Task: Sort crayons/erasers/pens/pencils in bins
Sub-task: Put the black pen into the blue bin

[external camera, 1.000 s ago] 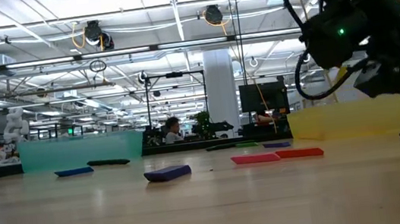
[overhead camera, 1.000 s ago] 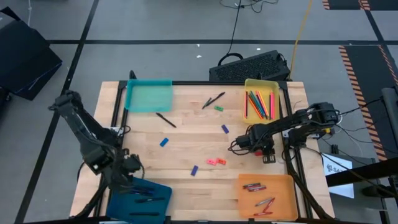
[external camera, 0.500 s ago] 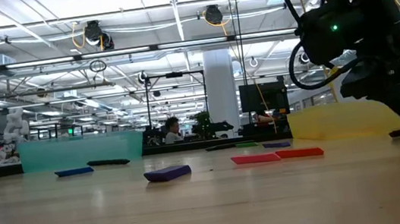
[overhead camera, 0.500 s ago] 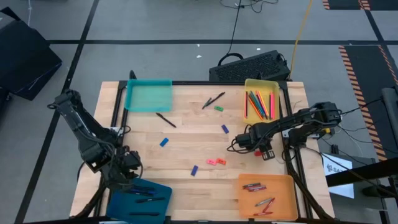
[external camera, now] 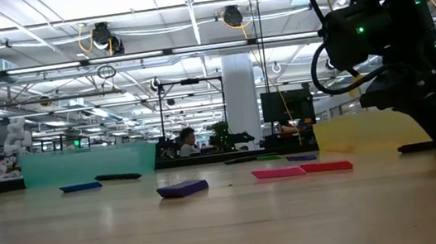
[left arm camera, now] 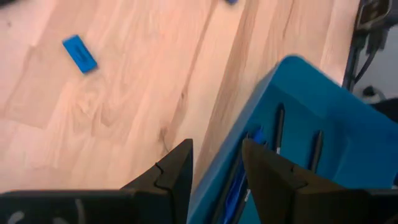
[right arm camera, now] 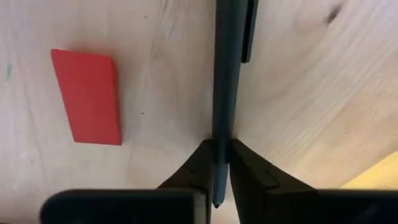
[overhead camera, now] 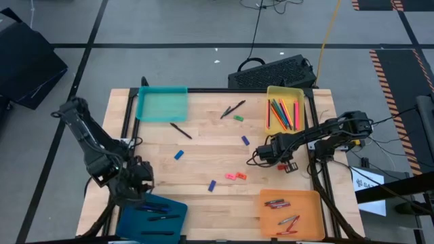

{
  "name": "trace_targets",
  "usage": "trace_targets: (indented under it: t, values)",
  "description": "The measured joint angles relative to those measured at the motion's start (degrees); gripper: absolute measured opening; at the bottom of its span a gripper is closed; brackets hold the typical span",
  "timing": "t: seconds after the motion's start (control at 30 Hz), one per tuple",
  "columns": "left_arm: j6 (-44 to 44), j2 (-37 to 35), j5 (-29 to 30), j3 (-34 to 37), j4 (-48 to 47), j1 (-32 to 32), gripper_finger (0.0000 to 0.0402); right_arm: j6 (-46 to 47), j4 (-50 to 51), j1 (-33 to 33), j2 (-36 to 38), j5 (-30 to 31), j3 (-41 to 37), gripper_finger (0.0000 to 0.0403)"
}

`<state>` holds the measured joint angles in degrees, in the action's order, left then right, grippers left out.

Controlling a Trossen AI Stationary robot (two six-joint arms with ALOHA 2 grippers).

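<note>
Evidently no legible writing anywhere.

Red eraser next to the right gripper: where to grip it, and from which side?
Pinch the red eraser across its narrow width at mid-length, straight down from above: it lies flat on the table, long edges parallel and free, the pen apart beside it. The right gripper is shut on that pen, so that goes first. The left gripper waits open by the blue bin.

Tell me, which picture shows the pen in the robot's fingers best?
The right wrist view: the right gripper is pinching the dark pen, seen close up. From above, the arm hides it. The low view shows a dark stick on the table. The left wrist view misses it.
</note>
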<state>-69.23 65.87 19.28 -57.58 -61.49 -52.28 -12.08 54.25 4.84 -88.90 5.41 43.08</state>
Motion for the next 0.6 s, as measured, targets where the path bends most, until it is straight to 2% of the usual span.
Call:
trace_targets:
  t: [0.2,0.4,0.53,0.6]
  values:
    - [1.1,-4.87,2.71,0.0,-0.38,2.5,0.0141,2.67,-1.27,0.44,-0.27,-1.62,2.95,0.0021]
    - [8.0,-9.74,5.54,0.0,-0.05,6.41,0.0141,7.52,-1.86,1.41,0.25,-1.5,14.29,0.0026]
    - [14.06,-11.88,9.75,-0.02,3.28,9.35,0.0141,14.58,-7.1,1.69,0.28,-1.56,23.14,0.0024]
    - [18.08,-12.31,12.69,-0.02,6.39,10.86,0.0141,18.61,-12.8,1.73,0.35,-1.65,26.1,0.0026]
